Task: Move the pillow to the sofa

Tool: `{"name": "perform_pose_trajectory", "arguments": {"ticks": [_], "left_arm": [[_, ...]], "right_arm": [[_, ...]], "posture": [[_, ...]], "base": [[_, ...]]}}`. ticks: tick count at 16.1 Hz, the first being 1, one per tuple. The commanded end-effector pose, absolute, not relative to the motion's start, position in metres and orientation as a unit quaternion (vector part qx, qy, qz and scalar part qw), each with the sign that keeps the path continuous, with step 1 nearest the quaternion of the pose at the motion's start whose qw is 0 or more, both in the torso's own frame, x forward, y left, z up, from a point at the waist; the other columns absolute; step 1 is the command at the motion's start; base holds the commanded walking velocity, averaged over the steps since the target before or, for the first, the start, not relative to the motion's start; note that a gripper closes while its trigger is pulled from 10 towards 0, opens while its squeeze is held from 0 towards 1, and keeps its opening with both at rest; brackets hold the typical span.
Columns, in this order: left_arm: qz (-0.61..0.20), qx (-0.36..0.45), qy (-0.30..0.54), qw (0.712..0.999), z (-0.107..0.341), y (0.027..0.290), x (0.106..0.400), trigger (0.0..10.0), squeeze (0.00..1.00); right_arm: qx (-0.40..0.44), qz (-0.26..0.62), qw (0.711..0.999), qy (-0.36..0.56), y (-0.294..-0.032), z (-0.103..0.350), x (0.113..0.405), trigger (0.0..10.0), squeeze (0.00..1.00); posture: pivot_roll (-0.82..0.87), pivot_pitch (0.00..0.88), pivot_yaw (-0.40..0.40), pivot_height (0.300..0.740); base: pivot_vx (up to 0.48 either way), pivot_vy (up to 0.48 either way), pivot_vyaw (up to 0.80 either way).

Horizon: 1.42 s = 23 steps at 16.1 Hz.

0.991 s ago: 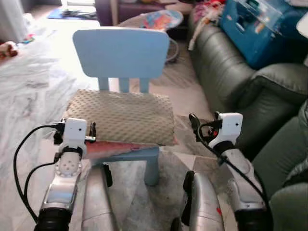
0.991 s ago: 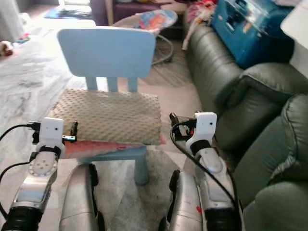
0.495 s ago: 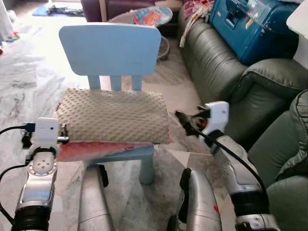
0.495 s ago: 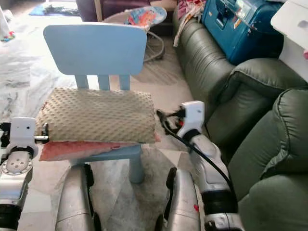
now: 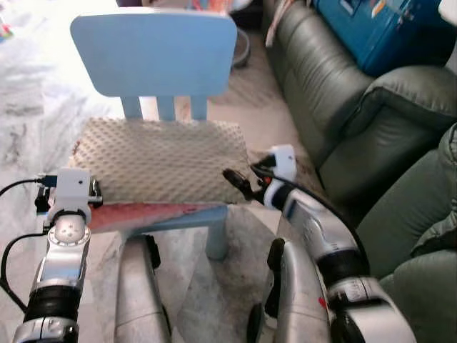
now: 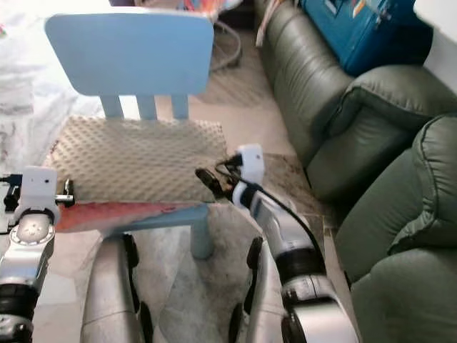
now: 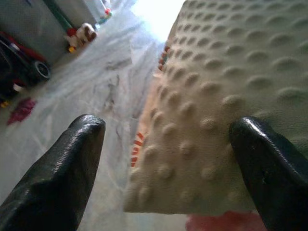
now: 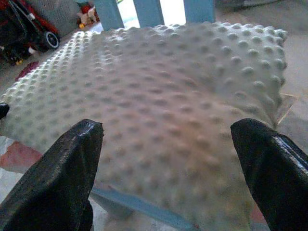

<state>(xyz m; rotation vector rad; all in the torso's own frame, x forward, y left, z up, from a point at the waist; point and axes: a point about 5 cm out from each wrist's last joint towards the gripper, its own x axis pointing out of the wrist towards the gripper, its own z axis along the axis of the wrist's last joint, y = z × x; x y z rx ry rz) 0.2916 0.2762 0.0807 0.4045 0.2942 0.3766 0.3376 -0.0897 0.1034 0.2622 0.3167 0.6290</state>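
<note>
A beige dotted pillow (image 5: 161, 158) lies on the seat of a small light-blue chair (image 5: 153, 53), with a pink-red layer (image 5: 143, 212) under its front edge. My left gripper (image 5: 96, 194) stands open at the pillow's front left corner. In the left wrist view the pillow's corner (image 7: 211, 110) sits between its fingers (image 7: 62, 178). My right gripper (image 5: 237, 184) is open at the pillow's front right corner, and in the right wrist view its fingers (image 8: 269, 163) frame the pillow (image 8: 163, 96). The dark green sofa (image 5: 343, 107) stands to the right.
A blue case (image 5: 385, 28) lies on the sofa at the back. The sofa's armrest (image 5: 407, 93) bulges toward the chair. Marble floor (image 5: 28, 107) stretches to the left. Toys and a stroller (image 7: 24, 67) stand on the floor beyond the chair.
The camera has tilted down and closer. My right gripper has swung left to the pillow's right corner. The left gripper stays at the pillow's left corner.
</note>
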Motion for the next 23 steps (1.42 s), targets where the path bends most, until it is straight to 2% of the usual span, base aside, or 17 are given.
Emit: {"name": "perform_pose_trajectory", "arguments": {"ticks": [1,4,8,9,10,11,14,18,23], "left_arm": [[0.181,0.198,0.154,0.951,0.079,0.276,0.295,10.0,0.00],[0.154,0.195,0.153,0.956,0.076,0.267,0.304,10.0,0.00],[0.151,0.177,0.183,0.955,0.062,0.275,0.300,10.0,0.00],[0.145,0.183,0.184,0.955,0.058,0.274,0.299,9.7,0.00],[0.144,0.187,0.185,0.954,0.055,0.275,0.297,3.4,0.00],[0.141,0.182,0.191,0.954,0.049,0.275,0.295,0.0,0.00],[0.134,0.173,0.191,0.957,0.043,0.273,0.292,0.0,0.00],[0.114,0.148,0.192,0.963,0.032,0.263,0.286,0.0,0.00],[0.102,0.134,0.224,0.960,0.023,0.264,0.282,0.0,0.00]], "right_arm": [[0.108,0.296,0.934,0.167,-0.089,0.101,0.345,10.0,0.00],[0.082,0.295,0.935,0.181,-0.077,0.098,0.354,10.0,0.00],[0.062,0.282,0.936,0.204,-0.064,0.085,0.354,10.0,0.00],[0.072,0.282,0.934,0.208,-0.059,0.080,0.352,10.0,0.00],[0.067,0.289,0.931,0.213,-0.056,0.076,0.349,10.0,0.00],[0.070,0.290,0.931,0.211,-0.051,0.074,0.348,0.0,0.00],[0.068,0.242,0.938,0.241,-0.052,0.065,0.346,0.0,0.00],[0.052,0.225,0.936,0.267,-0.060,0.057,0.344,0.0,0.00],[0.041,0.243,0.929,0.275,-0.053,0.058,0.342,0.0,0.00]], "posture": [[0.03,0.149,-0.096,0.453],[0.05,0.165,-0.103,0.453],[0.06,0.204,-0.113,0.453],[0.07,0.217,-0.113,0.453],[0.08,0.223,-0.113,0.453],[0.07,0.232,-0.111,0.453],[0.07,0.241,-0.117,0.453],[0.06,0.233,-0.135,0.453],[0.07,0.231,-0.140,0.453]], "base": [[0.000,0.000,0.00],[0.000,0.000,0.00],[0.000,0.000,0.00],[0.000,0.000,0.00],[0.000,0.000,0.00],[0.000,0.000,0.00],[0.000,0.000,0.00],[0.000,0.000,0.00],[0.000,0.000,0.00]]}}
